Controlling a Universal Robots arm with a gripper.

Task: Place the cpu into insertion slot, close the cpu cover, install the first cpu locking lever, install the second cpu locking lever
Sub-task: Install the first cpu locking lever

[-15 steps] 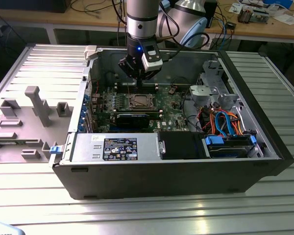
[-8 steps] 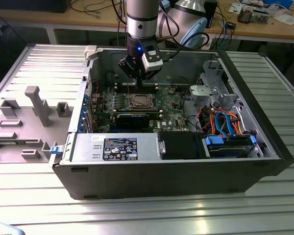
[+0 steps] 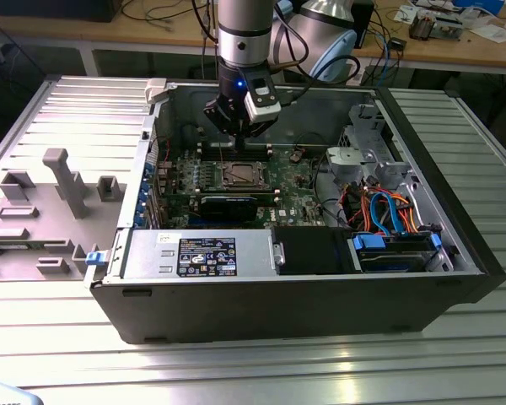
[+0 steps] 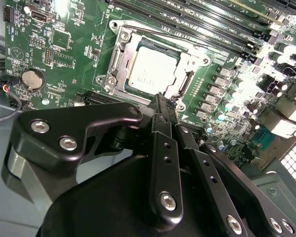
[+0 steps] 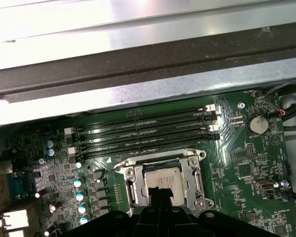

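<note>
The cpu [image 4: 150, 71] lies flat in the insertion slot [image 3: 242, 175] on the green board, its silver-grey top showing through the window of the cpu cover [image 4: 119, 52]. The cover looks laid down over the chip. A thin wire locking lever [image 4: 167, 37] runs along one side of the socket, its hooked end [image 5: 101, 172] sticking out beside the frame. My gripper [image 4: 160, 101] hangs just above the socket's edge, its black fingers shut together with nothing between them. In the first wrist view the gripper [image 5: 160, 191] overlaps the cpu [image 5: 164, 177]. In the exterior view the gripper [image 3: 236, 139] is over the board.
Long memory slots [image 5: 143, 133] lie beside the socket. A coin battery [image 4: 32, 79] sits on the board. The case wall [image 5: 138, 59] rises behind. A black card [image 3: 228, 202], a power supply [image 3: 202, 253] and cabled drive bays [image 3: 388, 219] fill the case. A grey fixture [image 3: 59, 181] stands outside.
</note>
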